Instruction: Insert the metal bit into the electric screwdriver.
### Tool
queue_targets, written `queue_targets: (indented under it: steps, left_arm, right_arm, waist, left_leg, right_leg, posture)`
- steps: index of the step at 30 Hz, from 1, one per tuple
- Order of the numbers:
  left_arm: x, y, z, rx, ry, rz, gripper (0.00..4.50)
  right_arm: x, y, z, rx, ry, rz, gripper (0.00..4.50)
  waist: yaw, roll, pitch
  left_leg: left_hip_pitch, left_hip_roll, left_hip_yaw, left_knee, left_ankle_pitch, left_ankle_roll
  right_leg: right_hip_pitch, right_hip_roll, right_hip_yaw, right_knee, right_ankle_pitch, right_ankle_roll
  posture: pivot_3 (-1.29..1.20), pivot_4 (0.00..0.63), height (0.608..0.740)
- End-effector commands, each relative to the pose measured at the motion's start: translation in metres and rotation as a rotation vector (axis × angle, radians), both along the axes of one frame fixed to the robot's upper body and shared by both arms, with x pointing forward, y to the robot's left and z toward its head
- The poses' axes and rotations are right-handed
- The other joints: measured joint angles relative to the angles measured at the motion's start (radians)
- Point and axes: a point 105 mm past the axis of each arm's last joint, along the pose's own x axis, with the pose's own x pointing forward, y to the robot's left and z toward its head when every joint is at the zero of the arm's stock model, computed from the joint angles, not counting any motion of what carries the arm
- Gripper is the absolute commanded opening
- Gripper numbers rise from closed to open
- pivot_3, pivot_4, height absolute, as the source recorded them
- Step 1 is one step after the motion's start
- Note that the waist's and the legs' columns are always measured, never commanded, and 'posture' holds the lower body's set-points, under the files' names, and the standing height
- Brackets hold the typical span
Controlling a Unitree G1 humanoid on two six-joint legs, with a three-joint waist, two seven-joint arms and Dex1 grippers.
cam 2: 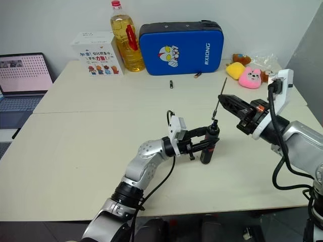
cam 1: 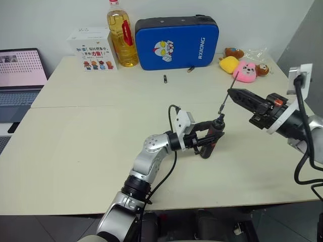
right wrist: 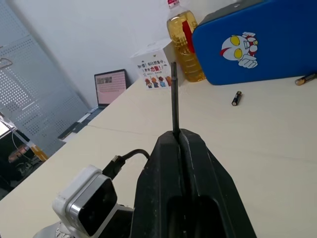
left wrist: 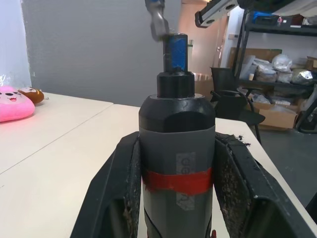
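Metal bit [cam 2: 219, 105] is pinched in the right gripper [cam 2: 224, 97], fingers pressed together on it around its middle, so it sticks out both above and below the fingertips. Its long axis is close to vertical, leaning a little so the top end tips away toward the plush toys [cam 1: 242, 65]. The lower end comes down right at the top of the electric screwdriver [cam 2: 208, 145], which the left gripper [cam 2: 202, 144] is clamped on, standing it upright just over the table [cam 1: 75, 146] with the red band [left wrist: 176, 181] sitting between the fingers [left wrist: 116, 193]. In the left wrist view the bit's tip is right at the rim of the blue collar [left wrist: 176, 51], slightly off to one side, and honestly I can't tell if it's started into the hole or is just touching the edge. So the whole thing seems to turn on lining that thin rod up with the socket's axis and pushing straight down. My guess is the lean needs correcting first or it'll skate off the rim.
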Motion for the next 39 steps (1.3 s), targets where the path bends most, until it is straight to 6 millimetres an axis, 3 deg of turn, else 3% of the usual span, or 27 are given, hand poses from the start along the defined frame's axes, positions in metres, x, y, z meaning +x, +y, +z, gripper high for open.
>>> queue_targets:
  steps: [1, 12, 39]
  left_arm:
    - [-0.002, -0.002, 0.015, -0.031, -0.052, -0.013, 1.69]
    - [-0.002, -0.003, 0.015, -0.029, -0.052, -0.018, 1.69]
    - [-0.003, -0.003, 0.014, -0.027, -0.047, -0.016, 1.69]
  right_arm:
    - [-0.004, -0.01, 0.013, 0.046, -0.042, -0.012, 0.03]
    - [-0.007, -0.014, 0.008, 0.044, -0.037, -0.015, 0.03]
    - [-0.008, 0.002, 0.009, 0.048, -0.034, 0.027, 0.03]
  waist:
    - [0.0, 0.0, 0.0]
    - [0.0, 0.0, 0.0]
    - [0.0, 0.0, 0.0]
  left_leg:
    - [0.0, 0.0, 0.0, 0.0, 0.0, 0.0]
    - [0.0, 0.0, 0.0, 0.0, 0.0, 0.0]
    - [0.0, 0.0, 0.0, 0.0, 0.0, 0.0]
  right_leg:
    - [0.0, 0.0, 0.0, 0.0, 0.0, 0.0]
    - [0.0, 0.0, 0.0, 0.0, 0.0, 0.0]
    - [0.001, 0.0, 0.0, 0.0, 0.0, 0.0]
  posture:
    - [0.0, 0.15, 0.74]
    - [0.0, 0.15, 0.74]
    - [0.0, 0.15, 0.74]
